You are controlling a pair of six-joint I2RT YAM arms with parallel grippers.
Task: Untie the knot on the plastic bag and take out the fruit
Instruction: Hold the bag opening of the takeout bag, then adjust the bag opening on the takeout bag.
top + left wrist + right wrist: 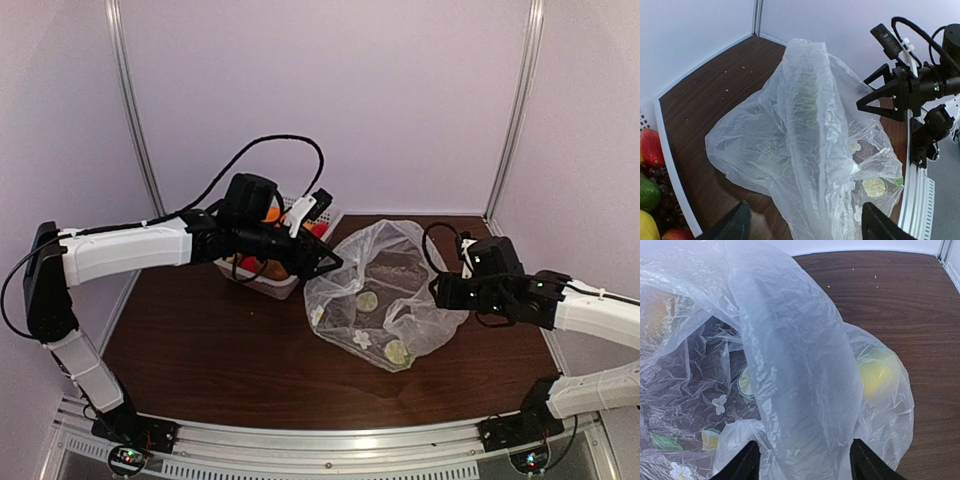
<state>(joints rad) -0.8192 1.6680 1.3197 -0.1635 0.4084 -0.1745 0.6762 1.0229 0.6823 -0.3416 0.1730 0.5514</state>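
The plastic bag (385, 290), clear film with white flowers and lime slices, lies crumpled at the table's middle. No knot shows in any view. My left gripper (330, 263) is at the bag's left edge, its jaws wide apart with a tall fold of film (810, 150) between them (805, 212). My right gripper (437, 290) is at the bag's right edge, also wide open (804, 445) around a band of film (800, 380). A yellow-green round fruit (875, 372) shows through the film inside the bag. Other fruit in the bag is hidden.
A white lattice basket (262, 283) stands behind my left arm at the back left, holding orange (270, 213) and red (318, 228) fruit. It shows at the left wrist view's left edge with red (650, 147), green and yellow fruit. White walls enclose the table.
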